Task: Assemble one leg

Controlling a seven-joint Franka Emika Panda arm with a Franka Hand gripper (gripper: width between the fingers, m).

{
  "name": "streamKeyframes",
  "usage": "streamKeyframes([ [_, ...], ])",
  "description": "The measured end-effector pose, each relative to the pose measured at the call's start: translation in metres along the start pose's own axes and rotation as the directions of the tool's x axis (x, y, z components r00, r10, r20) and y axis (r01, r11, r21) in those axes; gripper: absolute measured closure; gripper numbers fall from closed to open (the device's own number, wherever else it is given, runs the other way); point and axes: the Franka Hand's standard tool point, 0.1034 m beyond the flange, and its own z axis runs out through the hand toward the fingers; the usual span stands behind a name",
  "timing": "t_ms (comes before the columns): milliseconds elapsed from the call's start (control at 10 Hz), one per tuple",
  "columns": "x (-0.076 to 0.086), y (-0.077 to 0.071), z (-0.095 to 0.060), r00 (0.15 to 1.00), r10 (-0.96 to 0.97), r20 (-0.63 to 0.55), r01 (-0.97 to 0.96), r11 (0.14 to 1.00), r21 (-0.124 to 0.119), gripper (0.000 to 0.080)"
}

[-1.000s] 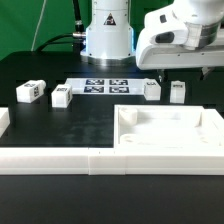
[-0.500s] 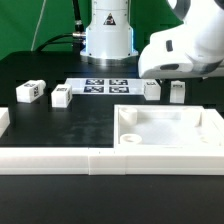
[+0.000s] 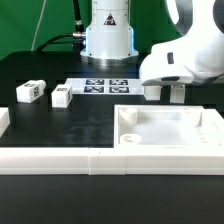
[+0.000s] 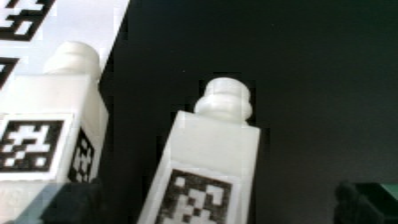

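Observation:
Several small white legs with marker tags lie on the black table. Two lie at the exterior view's left (image 3: 27, 92) (image 3: 61, 96). Two more lie at its right, partly hidden by my hand (image 3: 150, 90) (image 3: 177, 93). My gripper (image 3: 171, 89) is low over the right pair. In the wrist view one leg (image 4: 214, 150) lies lengthwise between my open jaws, with a gap at each side. My gripper (image 4: 214, 208) holds nothing. A second leg (image 4: 54, 120) lies beside it. The dark fingertips (image 4: 368, 200) show at the frame's lower edge.
The large white tray-like part (image 3: 185, 140) with raised rim lies at the front right. The marker board (image 3: 105, 86) lies behind the middle and also shows in the wrist view (image 4: 27, 20). A low white wall (image 3: 60, 161) runs along the front, with a block (image 3: 3, 122) at the left.
My arm has come down, so the hand now covers much of the two right legs. No part has moved.

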Motion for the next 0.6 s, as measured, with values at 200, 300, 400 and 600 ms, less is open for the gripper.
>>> streamKeyframes([
  [200, 0.0032, -0.0006, 0.0052, 1.0, 0.0, 0.001, 0.0, 1.0, 0.0, 0.0151],
  [300, 0.0036, -0.0009, 0.0067, 1.0, -0.001, 0.002, 0.001, 1.0, -0.001, 0.0151],
  [400, 0.0041, -0.0003, 0.0075, 1.0, -0.002, 0.003, 0.002, 1.0, 0.0, 0.0151],
  [600, 0.0049, 0.0023, 0.0092, 1.0, -0.001, 0.001, 0.001, 1.0, 0.0, 0.0151],
])
